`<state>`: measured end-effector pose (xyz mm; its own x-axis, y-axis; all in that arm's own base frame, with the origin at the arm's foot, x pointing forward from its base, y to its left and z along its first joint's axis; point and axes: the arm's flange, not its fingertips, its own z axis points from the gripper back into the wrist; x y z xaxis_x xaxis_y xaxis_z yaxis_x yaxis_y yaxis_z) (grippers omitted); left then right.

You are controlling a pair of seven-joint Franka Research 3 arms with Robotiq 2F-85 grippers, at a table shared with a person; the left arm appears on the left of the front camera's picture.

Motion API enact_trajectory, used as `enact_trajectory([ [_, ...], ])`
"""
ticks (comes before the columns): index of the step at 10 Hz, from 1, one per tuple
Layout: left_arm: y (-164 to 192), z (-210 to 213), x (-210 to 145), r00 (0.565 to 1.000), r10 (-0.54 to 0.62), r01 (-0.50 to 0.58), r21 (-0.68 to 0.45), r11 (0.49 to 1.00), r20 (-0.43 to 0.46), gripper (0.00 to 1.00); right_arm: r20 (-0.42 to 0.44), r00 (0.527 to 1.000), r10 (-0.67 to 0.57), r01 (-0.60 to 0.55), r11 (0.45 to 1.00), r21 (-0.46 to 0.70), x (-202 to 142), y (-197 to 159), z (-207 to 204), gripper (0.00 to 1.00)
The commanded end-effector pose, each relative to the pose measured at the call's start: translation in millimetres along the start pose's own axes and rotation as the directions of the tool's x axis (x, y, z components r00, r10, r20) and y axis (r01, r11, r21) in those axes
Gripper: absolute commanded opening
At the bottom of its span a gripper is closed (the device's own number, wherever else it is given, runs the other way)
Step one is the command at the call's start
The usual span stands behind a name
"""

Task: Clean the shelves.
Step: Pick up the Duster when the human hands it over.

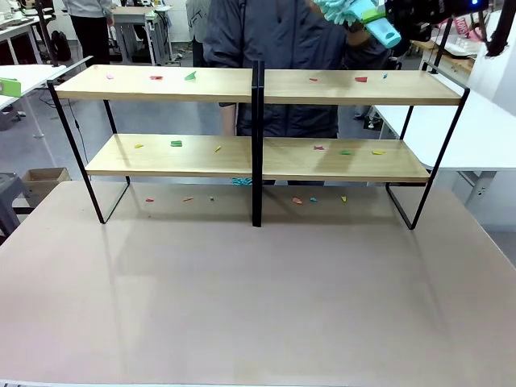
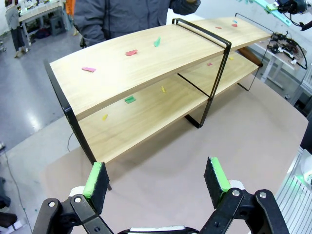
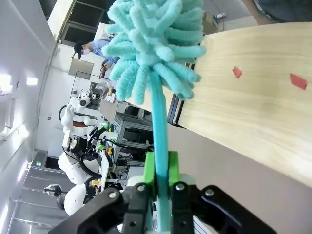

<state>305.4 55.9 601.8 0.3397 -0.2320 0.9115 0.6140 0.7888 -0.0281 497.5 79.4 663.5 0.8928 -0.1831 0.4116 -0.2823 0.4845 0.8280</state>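
The shelves [image 1: 201, 85] stand across the far half of the table, two black-framed units side by side, each with two wooden boards, strewn with small coloured paper scraps [image 1: 176, 143]. High above their right end, my right gripper [image 1: 407, 24] is shut on the handle of a teal fluffy duster [image 1: 343, 10]. The right wrist view shows the green pads clamped on the handle at my right gripper [image 3: 161, 170], with the duster head [image 3: 151, 44] above the top board [image 3: 253, 107]. My left gripper [image 2: 157, 178] hangs open and empty, over the tabletop in front of the shelves [image 2: 146, 63].
A person in a dark jacket [image 1: 274, 32] stands right behind the shelves. More scraps [image 1: 297, 200] lie on the tabletop [image 1: 258, 290] under the lower boards. A white table [image 1: 484, 137] is at the right, a cardboard box [image 1: 44, 179] on the floor at the left.
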Motion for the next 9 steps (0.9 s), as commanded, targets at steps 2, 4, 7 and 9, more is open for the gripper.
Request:
enact_trajectory([
  [2, 0, -1, -1, 1.000, -0.001, 0.001, -0.004, 1.000, -0.001, 1.00, -0.036, 0.995, 0.097, -0.096, 0.995, 0.016, -22, 3, 55, 0.00],
  [4, 0, -1, -1, 1.000, -0.001, 0.001, -0.004, 1.000, -0.001, 1.00, -0.226, 0.969, 0.102, -0.106, 0.994, -0.006, -69, 12, 151, 0.00],
  [7, 0, -1, -1, 1.000, -0.001, 0.001, -0.004, 1.000, -0.001, 1.00, -0.374, 0.927, 0.025, -0.038, 0.999, -0.028, -146, -10, 258, 0.00],
  [9, 0, -1, -1, 1.000, -0.001, 0.001, -0.004, 1.000, -0.001, 1.00, -0.469, 0.883, -0.003, 0.015, 1.000, 0.022, -195, -49, 296, 0.00],
])
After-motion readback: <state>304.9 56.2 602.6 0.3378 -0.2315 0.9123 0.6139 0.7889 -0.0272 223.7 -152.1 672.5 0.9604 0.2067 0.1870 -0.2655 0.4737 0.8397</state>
